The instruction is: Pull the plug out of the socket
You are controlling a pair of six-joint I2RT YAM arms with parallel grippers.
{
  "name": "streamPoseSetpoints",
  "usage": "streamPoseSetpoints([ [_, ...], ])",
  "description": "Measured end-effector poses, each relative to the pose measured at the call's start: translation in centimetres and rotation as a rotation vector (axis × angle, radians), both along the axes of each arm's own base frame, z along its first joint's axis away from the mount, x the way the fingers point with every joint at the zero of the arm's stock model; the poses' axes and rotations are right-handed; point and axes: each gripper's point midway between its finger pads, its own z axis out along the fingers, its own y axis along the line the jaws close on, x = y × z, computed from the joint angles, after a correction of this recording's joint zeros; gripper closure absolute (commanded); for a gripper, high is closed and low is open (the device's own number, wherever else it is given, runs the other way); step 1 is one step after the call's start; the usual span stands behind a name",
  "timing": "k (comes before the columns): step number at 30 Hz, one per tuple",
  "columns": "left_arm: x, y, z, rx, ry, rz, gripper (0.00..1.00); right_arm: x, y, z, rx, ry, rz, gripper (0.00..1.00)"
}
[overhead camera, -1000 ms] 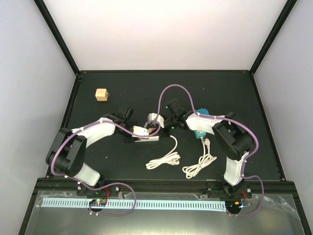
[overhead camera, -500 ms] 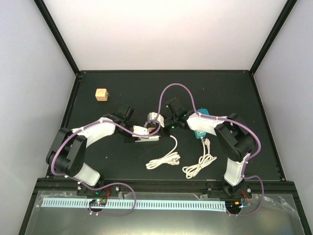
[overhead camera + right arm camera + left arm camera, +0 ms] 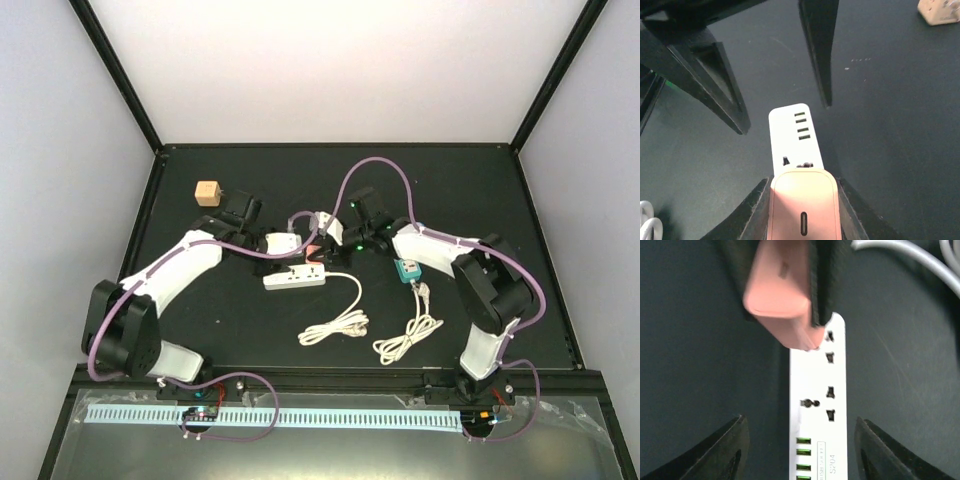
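A black desk (image 3: 450, 180) between pale walls carried a white power strip (image 3: 297, 277). The right end effector (image 3: 803, 192) was clamped on the pink plug (image 3: 777, 290), held over the strip's cord end; whether its pins cleared the socket was unclear. The left end effector (image 3: 800, 419) hung above the strip, fingers apart

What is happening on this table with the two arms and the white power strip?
The right tool grips a pink plug over one end of the white power strip, which lies flat on the black table. The plug looks raised off its socket, though a last contact cannot be excluded. The left tool hangs open above the strip and holds nothing.
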Motion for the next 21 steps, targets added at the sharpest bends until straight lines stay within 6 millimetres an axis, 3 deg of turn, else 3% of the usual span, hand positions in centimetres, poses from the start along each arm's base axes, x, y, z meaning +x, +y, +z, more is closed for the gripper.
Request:
streamPoseSetpoints([
  [5,1.0,-0.5,4.4,-0.095,-0.085,0.06,0.16,0.9,0.0,2.5,0.049,0.03,-0.061,0.99],
  [9,1.6,-0.5,7.5,-0.151,-0.161,0.107,0.02,3.1,0.2,5.7,0.126,0.09,-0.157,0.99],
  [14,3.2,-0.7,12.0,-0.229,-0.259,0.186,0.01,5.4,0.0,9.7,0.245,0.165,-0.276,0.99],
  [21,4.5,-1.0,14.1,-0.303,-0.291,0.257,0.06,6.4,0.1,13.4,0.397,0.275,-0.38,0.99],
])
